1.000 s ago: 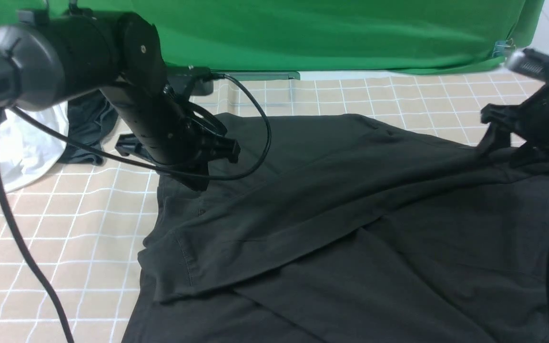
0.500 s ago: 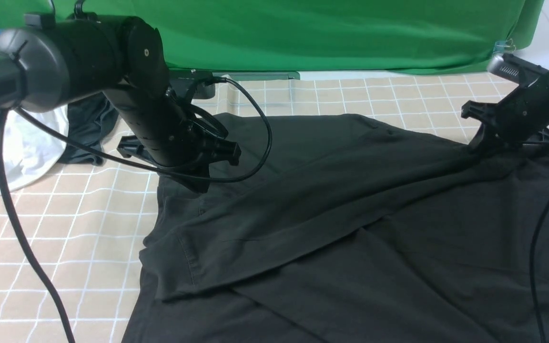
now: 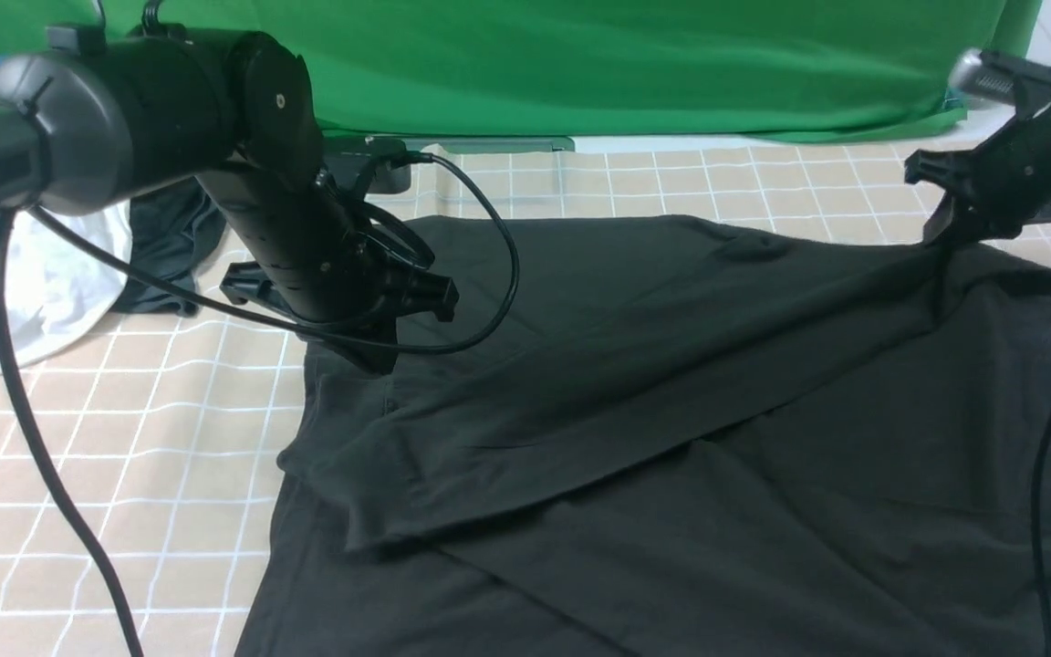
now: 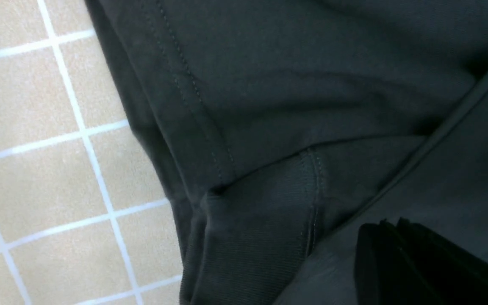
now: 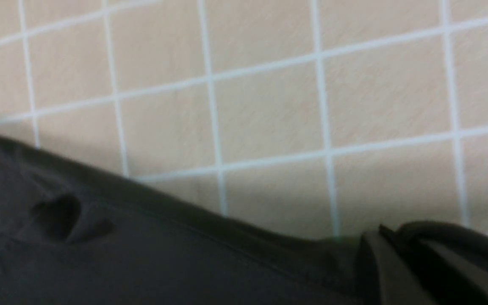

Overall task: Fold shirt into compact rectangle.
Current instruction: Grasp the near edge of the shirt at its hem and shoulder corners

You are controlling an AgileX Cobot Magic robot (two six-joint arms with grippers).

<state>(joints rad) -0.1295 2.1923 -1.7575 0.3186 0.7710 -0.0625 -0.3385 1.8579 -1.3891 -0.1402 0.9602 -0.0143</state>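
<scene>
Front view first: the black shirt [image 3: 671,392] was sprawled over the checked cloth [image 3: 124,438], with one long flap already doubled over toward me. My left gripper [image 3: 369,354] was shut and empty just above the shirt's left end. My right gripper [image 3: 942,239] had the other end pinched and raised, so the fabric tented up to it. I'd guess I held the right end so that edge would travel straight into the next fold.

Left wrist view: my fingertips [image 4: 379,258] were pressed together above the fabric, right beside the hem stitching [image 4: 193,97].

Right wrist view: jaws closed with the shirt's edge bunched between them, and bare checked cloth beyond.
</scene>
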